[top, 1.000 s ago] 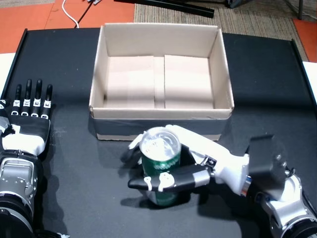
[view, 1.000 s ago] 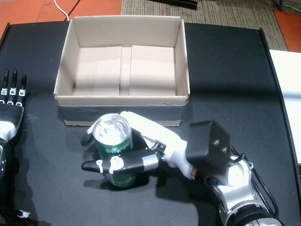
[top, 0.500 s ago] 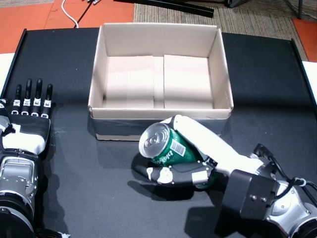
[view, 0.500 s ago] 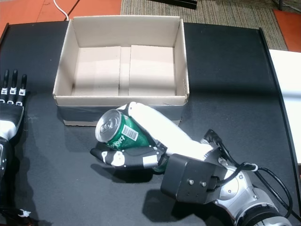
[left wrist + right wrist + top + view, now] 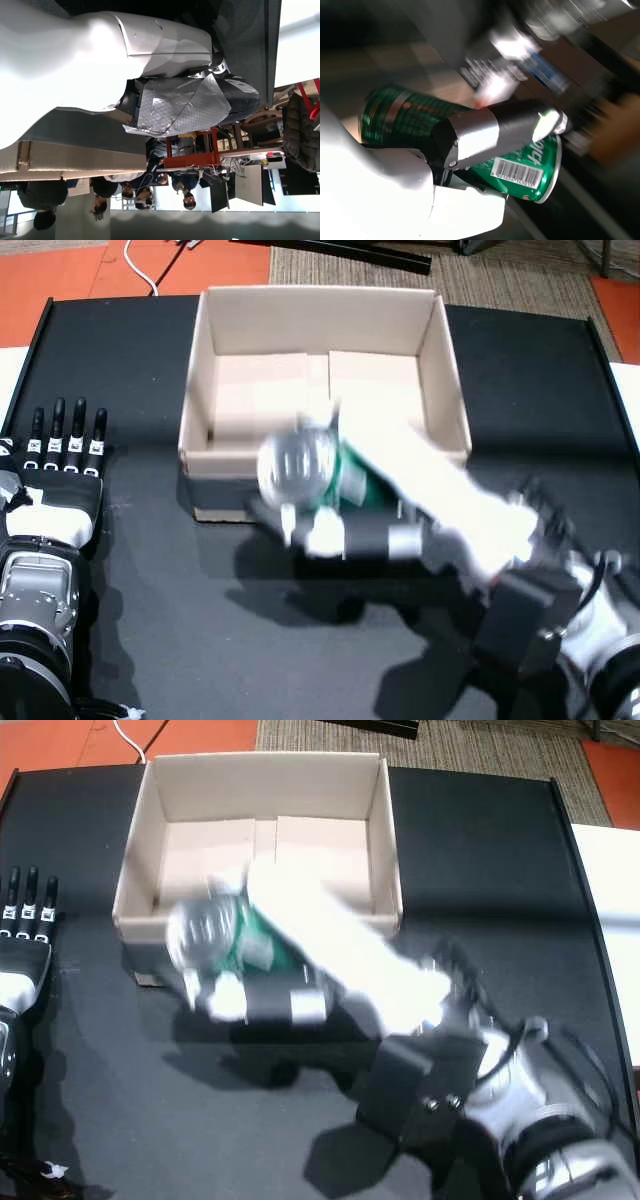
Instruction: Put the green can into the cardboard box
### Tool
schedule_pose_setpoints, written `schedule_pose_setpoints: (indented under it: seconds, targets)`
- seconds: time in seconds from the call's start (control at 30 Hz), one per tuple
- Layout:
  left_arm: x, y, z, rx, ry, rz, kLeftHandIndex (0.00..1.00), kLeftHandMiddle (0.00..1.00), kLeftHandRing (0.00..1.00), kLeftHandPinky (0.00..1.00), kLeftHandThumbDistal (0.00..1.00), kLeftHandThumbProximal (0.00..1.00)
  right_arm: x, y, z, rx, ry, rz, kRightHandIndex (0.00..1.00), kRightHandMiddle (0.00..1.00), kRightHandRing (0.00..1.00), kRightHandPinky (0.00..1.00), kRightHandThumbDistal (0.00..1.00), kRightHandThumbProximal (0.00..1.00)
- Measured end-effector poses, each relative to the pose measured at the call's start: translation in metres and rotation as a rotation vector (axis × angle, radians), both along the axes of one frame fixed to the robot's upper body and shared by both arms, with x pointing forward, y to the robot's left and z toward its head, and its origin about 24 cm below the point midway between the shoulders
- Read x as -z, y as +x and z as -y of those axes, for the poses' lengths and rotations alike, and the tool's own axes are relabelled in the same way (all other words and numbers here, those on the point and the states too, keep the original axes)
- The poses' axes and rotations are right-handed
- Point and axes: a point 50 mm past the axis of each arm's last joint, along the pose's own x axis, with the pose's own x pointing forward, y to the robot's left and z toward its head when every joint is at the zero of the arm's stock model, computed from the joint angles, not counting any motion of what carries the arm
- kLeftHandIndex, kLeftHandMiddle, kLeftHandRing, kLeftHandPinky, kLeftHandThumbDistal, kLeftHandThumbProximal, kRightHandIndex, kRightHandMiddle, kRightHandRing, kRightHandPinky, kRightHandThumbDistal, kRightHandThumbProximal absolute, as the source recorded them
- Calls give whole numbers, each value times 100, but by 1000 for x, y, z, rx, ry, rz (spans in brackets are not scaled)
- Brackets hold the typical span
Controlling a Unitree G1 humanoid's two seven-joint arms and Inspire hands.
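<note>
My right hand [image 5: 400, 510] [image 5: 300, 970] is shut on the green can [image 5: 310, 475] [image 5: 215, 940], which is lifted and tilted on its side, its silver top facing left. Both are motion-blurred and sit over the front wall of the open cardboard box [image 5: 320, 320] [image 5: 265, 785]. The right wrist view shows the green can [image 5: 445, 145] with a barcode, pinned by a black and silver thumb [image 5: 490, 132]. My left hand [image 5: 60, 465] [image 5: 22, 935] lies flat and open on the black table at the far left, holding nothing.
The box floor is bare. Black tabletop [image 5: 530, 400] surrounds the box, with orange floor and a white cable [image 5: 140, 270] behind. The left wrist view shows white hand casing [image 5: 75, 65] and several people far off in the room.
My right hand has lifted the can from the table in front of the box and tipped it sideways. It now moves up and back over the box's front wall. The left hand has not moved.
</note>
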Motion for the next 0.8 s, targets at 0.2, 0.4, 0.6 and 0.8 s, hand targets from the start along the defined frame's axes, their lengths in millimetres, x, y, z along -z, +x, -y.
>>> schedule_pose_setpoints:
  seconds: [0.2, 0.4, 0.6, 0.8]
  targets:
    - [-1, 1, 2, 3, -3, 2, 66, 68, 78, 89, 0, 100, -41, -5, -6, -70, 113, 232, 0, 4, 24, 19, 42, 59]
    - [-1, 1, 2, 2, -3, 1, 63, 66, 77, 87, 0, 98, -55, -6, -1, -32, 268, 296, 0, 0, 16, 18, 29, 66]
    - [-1, 2, 2, 2, -5, -4, 68, 68, 79, 88, 0, 100, -66, -5, 0, 35, 383, 373, 0, 0, 8, 8, 32, 64]
    - [-2, 2, 2, 2, -6, -4, 70, 70, 81, 90, 0, 100, -54, 6, 1, 266, 371, 471, 0, 0, 0, 1, 37, 58]
